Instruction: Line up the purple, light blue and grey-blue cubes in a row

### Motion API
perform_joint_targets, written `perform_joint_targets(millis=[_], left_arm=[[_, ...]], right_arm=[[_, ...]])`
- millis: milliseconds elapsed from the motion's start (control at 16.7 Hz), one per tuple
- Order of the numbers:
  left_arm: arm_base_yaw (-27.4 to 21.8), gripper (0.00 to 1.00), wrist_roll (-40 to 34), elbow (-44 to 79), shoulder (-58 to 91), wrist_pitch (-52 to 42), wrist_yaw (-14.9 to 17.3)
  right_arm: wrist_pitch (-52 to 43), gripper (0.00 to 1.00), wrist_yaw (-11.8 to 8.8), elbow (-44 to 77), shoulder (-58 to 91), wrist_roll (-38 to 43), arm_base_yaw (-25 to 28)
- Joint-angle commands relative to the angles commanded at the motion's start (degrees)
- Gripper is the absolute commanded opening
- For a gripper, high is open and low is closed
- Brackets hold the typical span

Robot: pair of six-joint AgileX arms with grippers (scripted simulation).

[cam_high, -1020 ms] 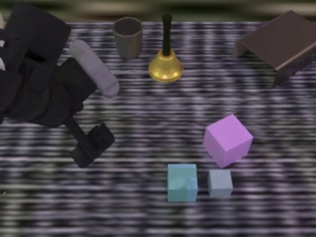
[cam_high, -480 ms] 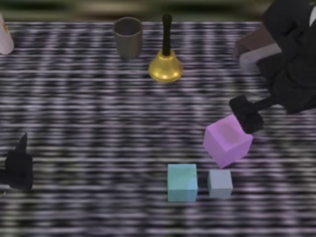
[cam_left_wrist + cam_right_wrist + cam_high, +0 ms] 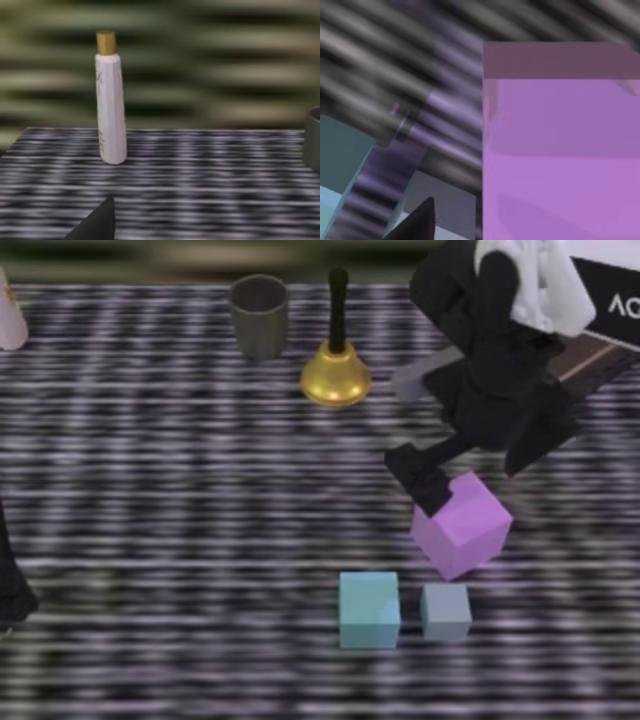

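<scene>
Striped table [image 3: 150,440] w/ purple [image 3: 465,530], light blue [image 3: 368,610], grey-blue cube [image 3: 446,611], cup [image 3: 259,315], bell [image 3: 336,375], bottle [image 3: 110,100].

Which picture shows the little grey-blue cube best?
The top view: the grey-blue cube shows whole there, right of the light blue cube. The right wrist view catches only part of it. The left wrist view doesn't show it.
</scene>
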Motion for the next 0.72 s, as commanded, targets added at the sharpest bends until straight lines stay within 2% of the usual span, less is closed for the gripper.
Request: perform_joint_targets(millis=[420, 720], left_arm=[[0.15, 1.0, -0.18, -0.3, -0.52, 0.35, 0.03], [0.15, 1.0, -0.18, -0.3, -0.52, 0.35, 0.03]], right_arm=[[0.82, 1.0, 0.02, -0.35, 0.72, -0.06, -0.07], [11.68, 1.0, 0.05, -7.06, 4.37, 0.06, 0.1]])
